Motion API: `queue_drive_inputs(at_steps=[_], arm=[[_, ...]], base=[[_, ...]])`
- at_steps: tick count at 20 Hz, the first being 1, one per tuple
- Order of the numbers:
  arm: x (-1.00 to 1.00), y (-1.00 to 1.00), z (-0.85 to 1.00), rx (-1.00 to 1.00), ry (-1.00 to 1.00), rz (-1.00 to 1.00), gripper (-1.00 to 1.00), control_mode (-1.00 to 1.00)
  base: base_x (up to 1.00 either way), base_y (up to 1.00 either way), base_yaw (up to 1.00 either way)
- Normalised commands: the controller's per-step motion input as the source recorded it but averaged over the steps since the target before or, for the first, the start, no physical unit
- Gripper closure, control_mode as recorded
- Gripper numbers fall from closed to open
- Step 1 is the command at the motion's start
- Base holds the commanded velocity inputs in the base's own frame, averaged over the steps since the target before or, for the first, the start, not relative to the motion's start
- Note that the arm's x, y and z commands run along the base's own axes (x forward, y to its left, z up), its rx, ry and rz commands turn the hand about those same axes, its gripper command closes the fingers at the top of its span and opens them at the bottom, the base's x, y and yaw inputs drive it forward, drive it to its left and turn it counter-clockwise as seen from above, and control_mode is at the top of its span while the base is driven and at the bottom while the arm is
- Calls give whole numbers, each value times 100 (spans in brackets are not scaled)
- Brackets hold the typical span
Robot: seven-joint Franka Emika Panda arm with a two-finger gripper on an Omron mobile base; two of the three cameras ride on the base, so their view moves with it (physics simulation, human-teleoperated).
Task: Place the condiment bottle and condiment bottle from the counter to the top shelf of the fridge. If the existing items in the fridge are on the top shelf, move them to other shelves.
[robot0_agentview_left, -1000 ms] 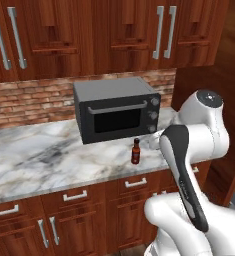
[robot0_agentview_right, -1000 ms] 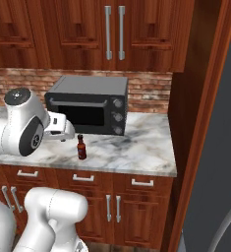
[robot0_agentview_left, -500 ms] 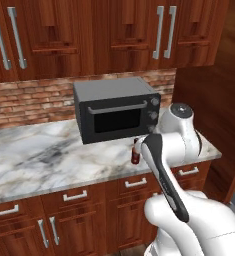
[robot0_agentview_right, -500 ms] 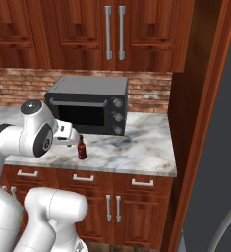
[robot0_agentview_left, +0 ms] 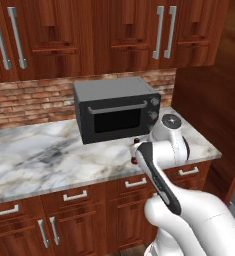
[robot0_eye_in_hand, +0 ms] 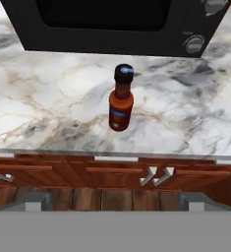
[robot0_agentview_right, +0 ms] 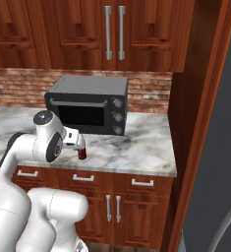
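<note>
One condiment bottle (robot0_eye_in_hand: pixel 121 101) stands upright on the marble counter (robot0_eye_in_hand: pixel 38 98), just in front of the black oven. It is slim and reddish-brown, with a dark cap and a dark label. My gripper (robot0_eye_in_hand: pixel 115 201) is open, its fingertips (robot0_eye_in_hand: pixel 26 199) set wide apart near the counter's front edge, short of the bottle. In the right base view the hand (robot0_agentview_right: pixel 73 140) hangs right above the bottle (robot0_agentview_right: pixel 81 154) and hides its top. In the left base view my forearm covers all but the dark cap and a red sliver of the bottle (robot0_agentview_left: pixel 134 160).
A black countertop oven (robot0_agentview_right: pixel 87 106) stands close behind the bottle against the brick wall. Wooden wall cabinets (robot0_agentview_right: pixel 112 29) hang above. A tall wooden panel (robot0_agentview_right: pixel 195 113) ends the counter on the right, with the grey fridge (robot0_agentview_right: pixel 220 157) beyond it.
The arm has swung down and in toward the bottle, bringing the hand low over the counter's front. The jaws stayed open and the bottle has not moved.
</note>
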Motion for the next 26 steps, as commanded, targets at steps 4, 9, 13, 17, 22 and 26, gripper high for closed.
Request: queue_drive_inputs(at_steps=[4, 9, 13, 17, 22, 26], arm=[[51, -5, -26, 1, 0, 0, -100, -100], [45, -3, -19, 0, 0, 0, -100, -100], [35, 0, -4, 0, 0, 0, -100, -100], [28, 0, -1, 0, 0, 0, -100, -100], [21, 0, -9, 0, 0, 0, -100, -100], [3, 0, -16, 0, 0, 0, -100, -100]], base=[[0, 0, 0], [0, 0, 0], [0, 0, 0], [0, 0, 0], [0, 0, 0], [0, 0, 0]])
